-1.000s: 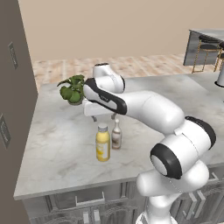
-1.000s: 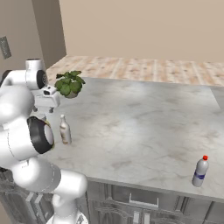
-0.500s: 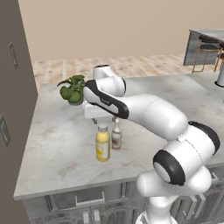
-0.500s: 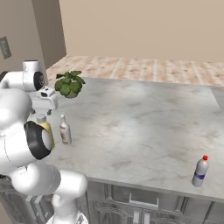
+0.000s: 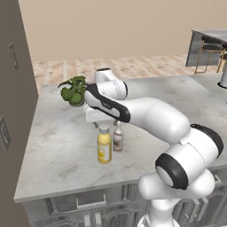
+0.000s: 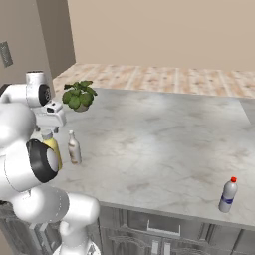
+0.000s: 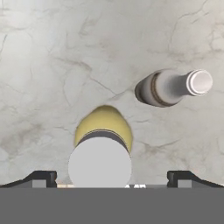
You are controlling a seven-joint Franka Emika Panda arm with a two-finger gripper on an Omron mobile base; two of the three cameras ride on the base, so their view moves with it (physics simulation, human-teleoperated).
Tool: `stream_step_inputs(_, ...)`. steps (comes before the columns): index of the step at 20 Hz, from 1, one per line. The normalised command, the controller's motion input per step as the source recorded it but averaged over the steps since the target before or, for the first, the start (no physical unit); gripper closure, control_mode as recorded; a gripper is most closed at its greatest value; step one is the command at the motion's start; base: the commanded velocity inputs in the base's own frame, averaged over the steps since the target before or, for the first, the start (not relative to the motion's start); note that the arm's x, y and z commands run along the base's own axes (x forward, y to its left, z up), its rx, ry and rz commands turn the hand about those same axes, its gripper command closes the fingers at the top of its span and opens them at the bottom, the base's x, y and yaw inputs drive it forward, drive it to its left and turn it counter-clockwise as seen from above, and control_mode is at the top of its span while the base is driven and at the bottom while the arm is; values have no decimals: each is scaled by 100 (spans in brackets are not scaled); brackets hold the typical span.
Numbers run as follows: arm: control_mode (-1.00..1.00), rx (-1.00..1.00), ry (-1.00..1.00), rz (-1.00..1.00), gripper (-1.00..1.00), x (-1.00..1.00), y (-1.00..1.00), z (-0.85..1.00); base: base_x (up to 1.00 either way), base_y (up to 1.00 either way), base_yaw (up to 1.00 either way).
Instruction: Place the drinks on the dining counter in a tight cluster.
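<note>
Gripper (image 7: 107, 177): hung straight above the yellow bottle, jaws spread wide, one fingertip (image 7: 41, 177) on each side of the pale cap, holding nothing.
Change: over the last second the hand had crept toward the yellow bottle and sunk a little; the forearm had swung with it. The bottles had not shifted.
Yellow bottle (image 5: 104, 145): upright on the grey marbled counter (image 5: 57, 146), near its left front part.
Brown-and-white bottle (image 5: 118, 137): upright just beside the yellow one, apart from it.
Red-capped bottle (image 6: 228, 195): upright near the counter's front right edge, well apart from the other two.
Potted plant (image 5: 74, 90): behind the hand, toward the back left corner.
</note>
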Motion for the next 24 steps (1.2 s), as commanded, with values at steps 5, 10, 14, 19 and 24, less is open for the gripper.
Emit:
stream_step_inputs(5, -100, 0, 0, 0, -100, 0, 8, -18, 0, 0, 0)
stream_step_inputs(10, -100, 0, 0, 0, -100, 0, 1, -11, 0, 0, 0)
stream_step_inputs(14, -100, 0, 0, 0, -100, 0, 0, -14, 0, 0, 0)
stream_step_inputs(19, -100, 0, 0, 0, -100, 0, 0, -20, 0, 0, 0)
stream_step_inputs(24, -100, 0, 3, 0, -100, 0, 0, -20, 0, 0, 0)
